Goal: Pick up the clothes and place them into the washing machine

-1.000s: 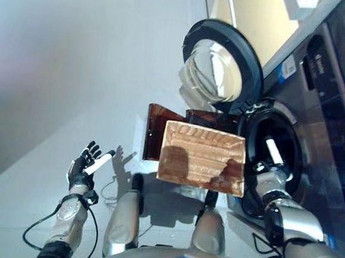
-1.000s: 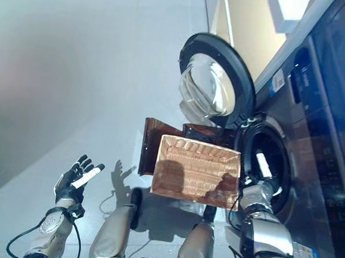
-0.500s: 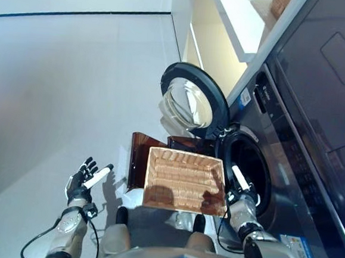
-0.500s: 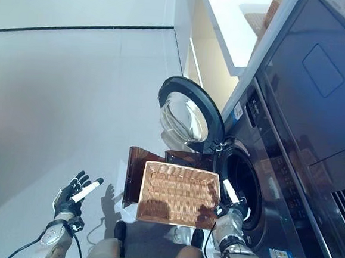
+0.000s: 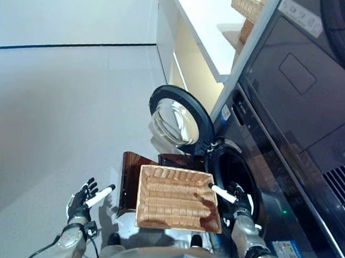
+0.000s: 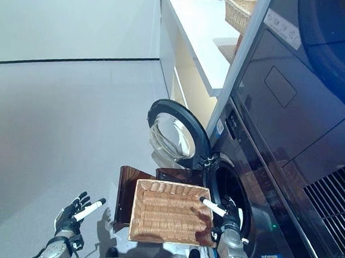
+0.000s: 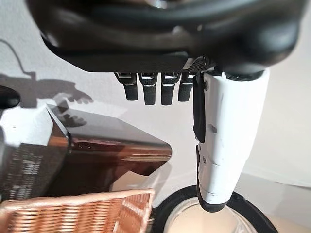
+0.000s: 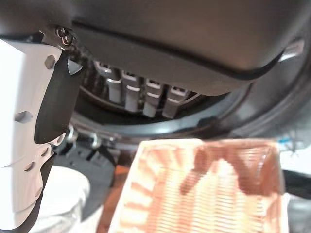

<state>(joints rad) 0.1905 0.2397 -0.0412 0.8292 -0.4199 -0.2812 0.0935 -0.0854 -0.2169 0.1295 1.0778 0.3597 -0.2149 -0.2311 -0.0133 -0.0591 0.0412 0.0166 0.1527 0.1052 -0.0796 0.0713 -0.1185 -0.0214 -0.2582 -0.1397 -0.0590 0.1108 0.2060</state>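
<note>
Since the earlier frame our view has risen; both hands have moved.

Our right hand (image 6: 230,212), open and empty, hovers at the washing machine (image 6: 239,194) mouth, lower right; left hand (image 5: 86,195) open, lower left. We see no clothes; the basket (image 6: 169,212) looks empty. We should withdraw slowly, clear of the open door (image 6: 177,133).

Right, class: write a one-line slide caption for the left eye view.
Empty wicker basket beside the washing machine, its door open, both robot hands open.
</note>
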